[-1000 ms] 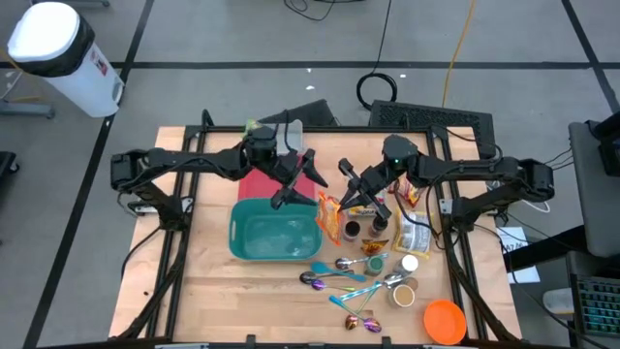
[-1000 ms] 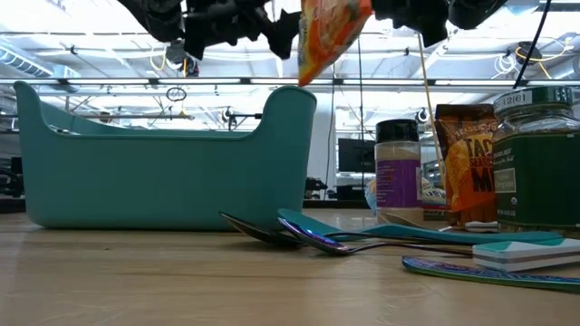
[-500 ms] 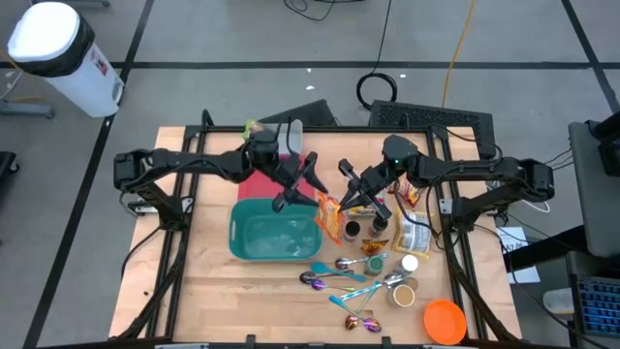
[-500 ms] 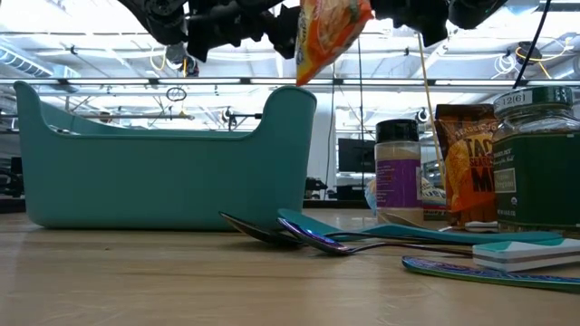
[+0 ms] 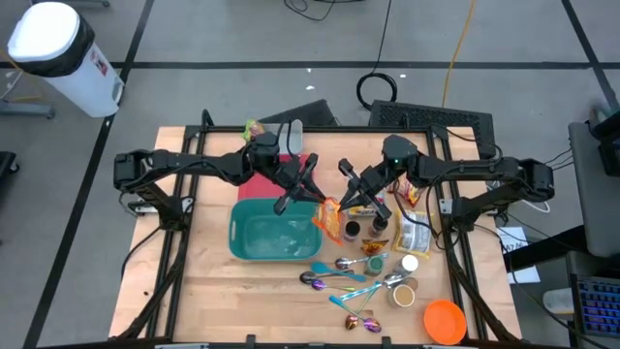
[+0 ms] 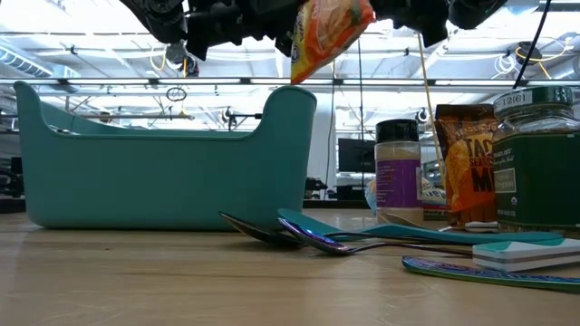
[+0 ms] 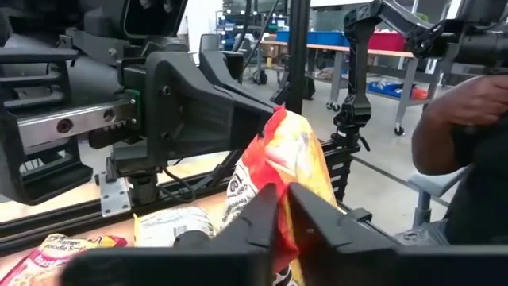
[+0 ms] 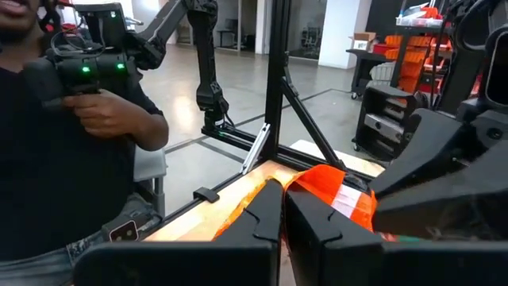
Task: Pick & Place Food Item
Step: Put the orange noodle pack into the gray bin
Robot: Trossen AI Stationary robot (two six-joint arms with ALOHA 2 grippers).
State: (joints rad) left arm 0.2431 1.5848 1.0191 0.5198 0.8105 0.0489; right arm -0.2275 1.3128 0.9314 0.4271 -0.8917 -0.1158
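overhead, a wooden table (image 5: 199, 281) on grey floor carries a teal bin (image 5: 274, 236), spoons (image 5: 339, 272) and jars. left gripper (image 5: 313, 194) and right gripper (image 5: 346, 204) both pinch the orange snack bag (image 5: 329, 212) aloft beside the bin's edge. only wrist views show a person (image 8: 71, 159).

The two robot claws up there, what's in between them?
An orange snack bag. In the high view it hangs between the left gripper and right gripper, both pinching it, beside the teal tub.
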